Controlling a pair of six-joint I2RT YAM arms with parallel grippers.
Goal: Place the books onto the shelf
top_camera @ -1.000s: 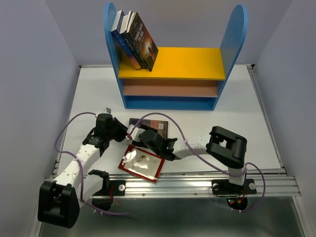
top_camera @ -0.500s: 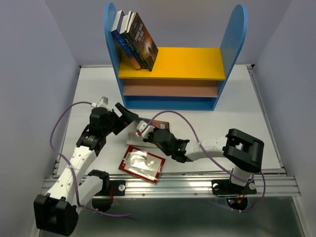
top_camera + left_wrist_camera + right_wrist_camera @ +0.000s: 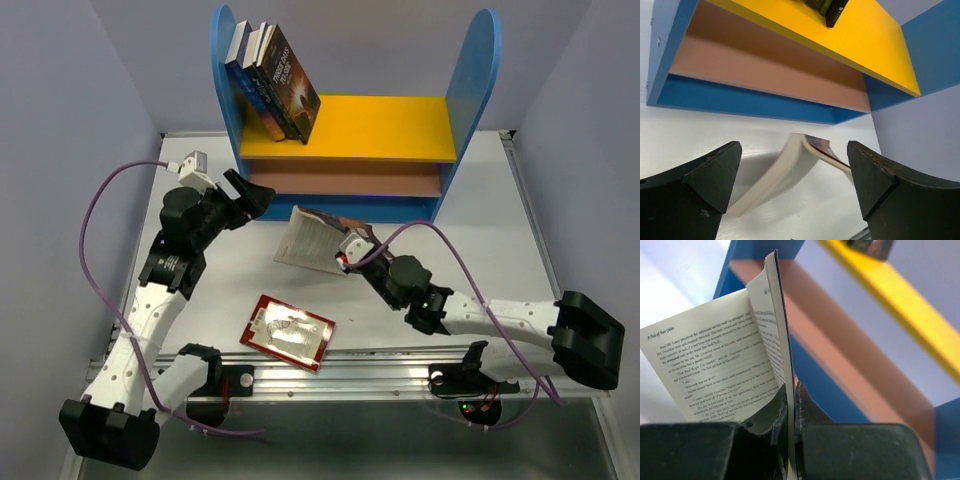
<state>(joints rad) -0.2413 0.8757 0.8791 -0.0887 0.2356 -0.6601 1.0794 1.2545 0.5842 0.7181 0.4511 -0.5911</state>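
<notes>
The shelf (image 3: 380, 125) stands at the back, with three books (image 3: 280, 85) leaning left on its yellow board. My right gripper (image 3: 347, 255) is shut on the cover edge of a dark-covered book (image 3: 308, 238), held off the table in front of the shelf's blue base. In the right wrist view its printed pages (image 3: 715, 360) fan open left of the right gripper (image 3: 792, 400). My left gripper (image 3: 250, 195) is open and empty, left of that book. The left wrist view shows the book (image 3: 775, 180) beyond the left gripper (image 3: 795, 187). A white book with a red border (image 3: 290, 332) lies flat near the front rail.
The shelf's brown lower board (image 3: 765, 70) holds nothing that shows. Purple cables loop off both arms. A metal rail (image 3: 400, 370) runs along the table's near edge, and grey walls close in left and right.
My left gripper opened and drew back up-left toward the shelf. My right gripper shut on the dark book and lifted it toward the shelf.
</notes>
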